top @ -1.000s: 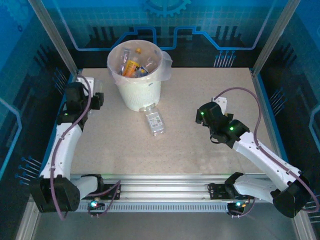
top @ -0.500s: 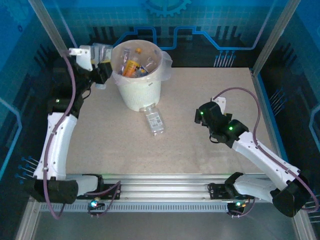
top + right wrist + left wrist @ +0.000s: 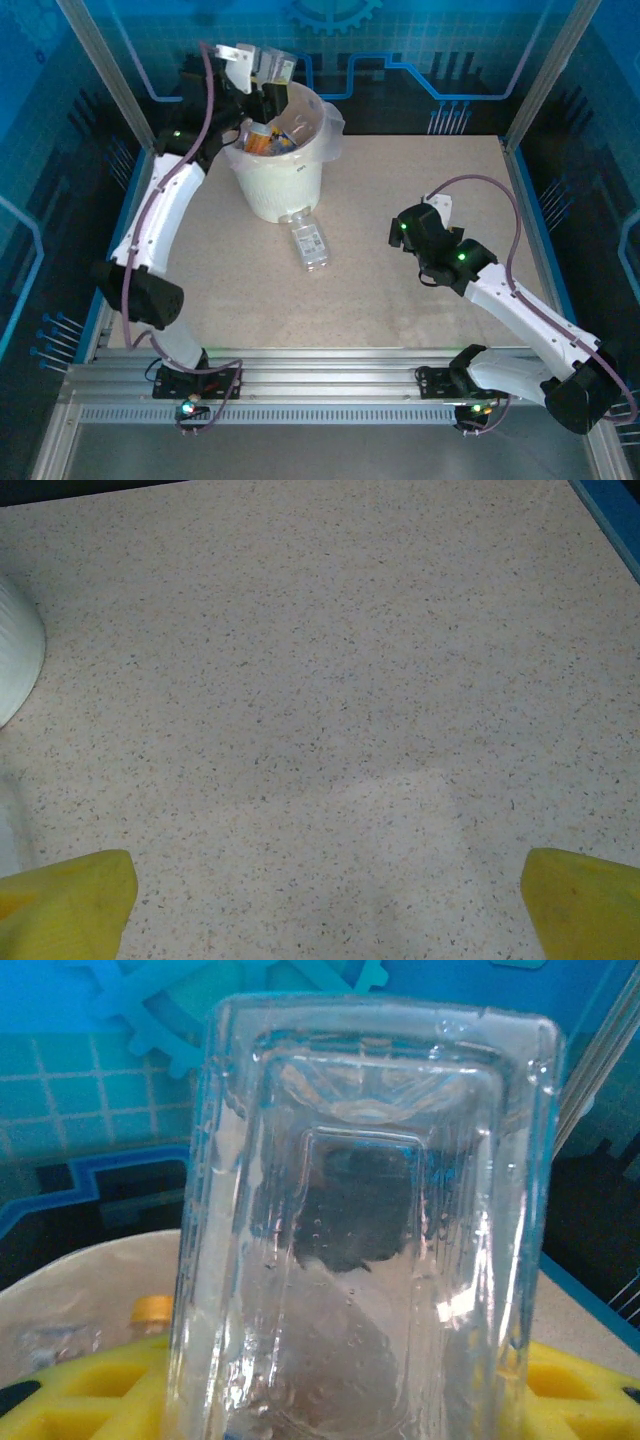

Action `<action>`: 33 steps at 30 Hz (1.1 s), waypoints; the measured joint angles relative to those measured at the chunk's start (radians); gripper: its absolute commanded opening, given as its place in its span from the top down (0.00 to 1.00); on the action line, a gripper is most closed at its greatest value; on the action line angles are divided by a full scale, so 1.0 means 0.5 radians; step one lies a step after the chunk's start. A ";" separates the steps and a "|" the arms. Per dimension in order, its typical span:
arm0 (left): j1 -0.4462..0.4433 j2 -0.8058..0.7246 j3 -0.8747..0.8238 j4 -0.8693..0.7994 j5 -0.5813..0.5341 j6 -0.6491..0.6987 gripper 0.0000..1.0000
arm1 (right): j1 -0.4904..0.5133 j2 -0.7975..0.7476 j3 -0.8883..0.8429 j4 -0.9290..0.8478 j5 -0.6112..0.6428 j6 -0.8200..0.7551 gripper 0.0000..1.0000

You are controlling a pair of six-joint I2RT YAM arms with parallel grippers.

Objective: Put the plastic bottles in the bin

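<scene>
Clear, square-based plastic bottle (image 3: 365,1230) pinched between the yellow pads (image 3: 75,1400) of the left gripper (image 3: 266,86), base end toward the wrist camera. Fingers partly closed on it, hold looks firm. Hanging at the far-left rim of the large white round bucket bin (image 3: 280,190) with bag liner, bin mouth just below and ahead of the fingers. Several bottles already inside, orange-labelled bottle (image 3: 262,135) among them.

Step in hand, judged: carry-and-drop, at the drop point. Next move calls for easing over the opening, spreading the fingers, letting it fall. Watch for a snag on the liner edge.

Right gripper (image 3: 325,905) spread wide, nothing between its yellow pads (image 3: 65,900), bare speckled tabletop (image 3: 330,680) under them, bin wall off to the fingers' left. One more clear bottle with pale label (image 3: 311,243) lying on the table, touching or just beside the bin foot (cannot tell which), well left of the right fingers. Likely next pick for that side. Task close to done, not finished.
</scene>
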 measured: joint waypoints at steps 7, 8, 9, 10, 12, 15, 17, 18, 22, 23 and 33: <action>-0.060 0.265 0.211 -0.066 -0.107 -0.025 0.73 | 0.000 0.000 0.000 -0.007 0.000 0.018 0.00; -0.066 0.294 0.230 -0.081 -0.127 -0.037 0.73 | 0.000 0.000 0.000 -0.008 0.000 0.020 0.00; -0.073 0.317 0.243 -0.092 -0.145 -0.039 0.73 | 0.000 0.000 0.000 -0.007 0.000 0.023 0.00; -0.082 0.346 0.262 -0.111 -0.167 -0.045 0.73 | 0.000 0.000 0.000 -0.008 0.000 0.024 0.00; -0.094 0.396 0.281 -0.141 -0.209 -0.047 0.72 | 0.000 0.000 0.000 -0.008 0.000 0.024 0.00; -0.108 0.464 0.313 -0.186 -0.274 -0.046 0.69 | 0.000 0.000 0.000 -0.010 0.000 0.024 0.00; -0.114 0.505 0.331 -0.237 -0.323 -0.045 0.68 | 0.000 0.000 0.000 -0.016 0.000 0.024 0.00; -0.116 0.518 0.334 -0.253 -0.339 -0.045 0.68 | 0.000 0.000 0.000 -0.016 0.000 0.024 0.00; -0.117 0.546 0.360 -0.295 -0.422 -0.045 0.67 | 0.000 0.000 0.000 -0.016 0.000 0.031 0.00; -0.117 0.552 0.360 -0.316 -0.443 -0.044 0.65 | 0.000 0.000 0.000 -0.016 0.000 0.031 0.00; -0.118 0.646 0.360 -0.349 -0.496 -0.045 0.40 | 0.000 0.000 0.000 -0.018 0.000 0.031 0.00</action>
